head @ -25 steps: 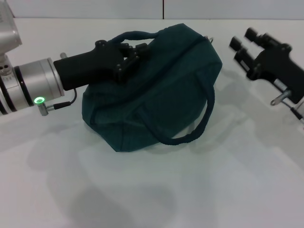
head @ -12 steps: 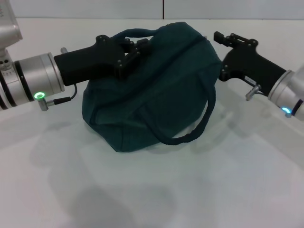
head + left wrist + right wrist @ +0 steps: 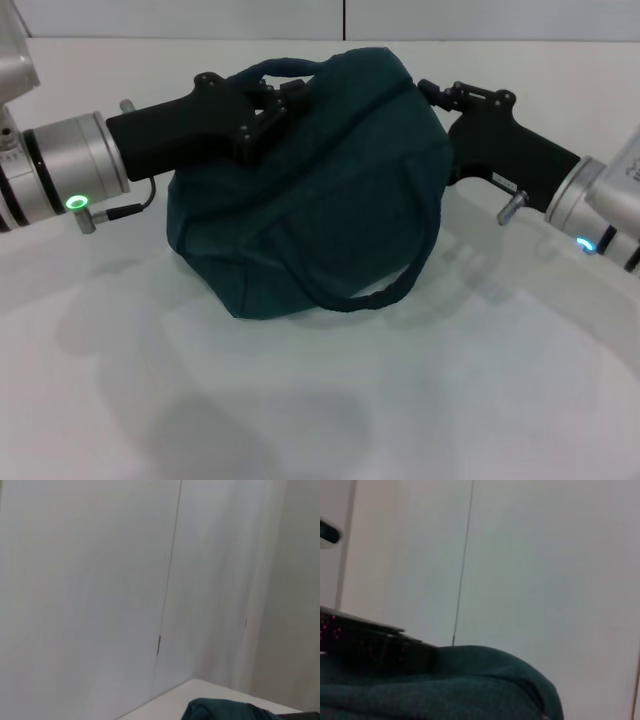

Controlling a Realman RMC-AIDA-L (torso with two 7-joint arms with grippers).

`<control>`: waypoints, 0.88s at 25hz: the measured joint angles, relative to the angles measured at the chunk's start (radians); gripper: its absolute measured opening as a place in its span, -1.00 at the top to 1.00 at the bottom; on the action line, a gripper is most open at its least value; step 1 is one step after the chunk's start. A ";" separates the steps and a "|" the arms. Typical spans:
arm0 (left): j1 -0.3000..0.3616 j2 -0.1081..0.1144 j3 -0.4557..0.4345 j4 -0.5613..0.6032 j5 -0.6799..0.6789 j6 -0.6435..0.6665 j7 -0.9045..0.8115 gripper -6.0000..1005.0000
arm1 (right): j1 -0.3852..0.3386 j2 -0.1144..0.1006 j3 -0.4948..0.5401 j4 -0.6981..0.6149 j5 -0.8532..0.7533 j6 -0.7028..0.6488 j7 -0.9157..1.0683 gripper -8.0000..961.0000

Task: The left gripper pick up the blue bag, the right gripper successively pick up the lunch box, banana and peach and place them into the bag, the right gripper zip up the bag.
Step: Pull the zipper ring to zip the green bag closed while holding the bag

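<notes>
The blue bag sits mid-table, closed and bulging, with one handle hanging down its front. My left gripper reaches in from the left and is shut on the bag's top by the upper handle. My right gripper is open at the bag's upper right end, against the fabric. The bag also shows in the left wrist view and the right wrist view. The lunch box, banana and peach are out of view.
The white table spreads out in front of the bag. A white wall with a vertical seam stands behind it.
My right gripper has swung in from the far right to the bag's upper right end. My left gripper and the bag top have shifted slightly left and up.
</notes>
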 joint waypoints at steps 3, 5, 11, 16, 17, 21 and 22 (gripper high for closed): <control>0.001 0.001 -0.006 -0.001 0.005 -0.001 0.000 0.90 | -0.020 -0.001 0.007 -0.005 -0.006 -0.013 -0.022 0.32; 0.001 0.002 -0.006 -0.001 0.005 -0.001 0.000 0.89 | -0.022 -0.001 0.007 -0.005 -0.006 -0.014 -0.020 0.32; 0.003 0.004 -0.006 -0.002 0.003 -0.006 0.001 0.89 | -0.046 -0.005 0.006 -0.013 -0.011 -0.025 0.020 0.32; 0.005 0.005 -0.006 -0.002 0.005 -0.011 0.001 0.89 | -0.041 -0.010 0.007 -0.013 -0.011 -0.066 0.082 0.33; 0.005 0.005 -0.006 -0.002 0.005 -0.011 0.001 0.89 | -0.038 -0.010 0.007 -0.013 -0.011 -0.066 0.083 0.33; 0.006 0.004 -0.006 -0.002 0.005 -0.011 0.008 0.88 | -0.012 -0.010 0.007 -0.006 -0.011 -0.044 0.084 0.33; 0.006 0.004 -0.006 -0.002 0.005 -0.011 0.010 0.88 | -0.005 -0.010 0.007 -0.005 -0.011 -0.032 0.084 0.33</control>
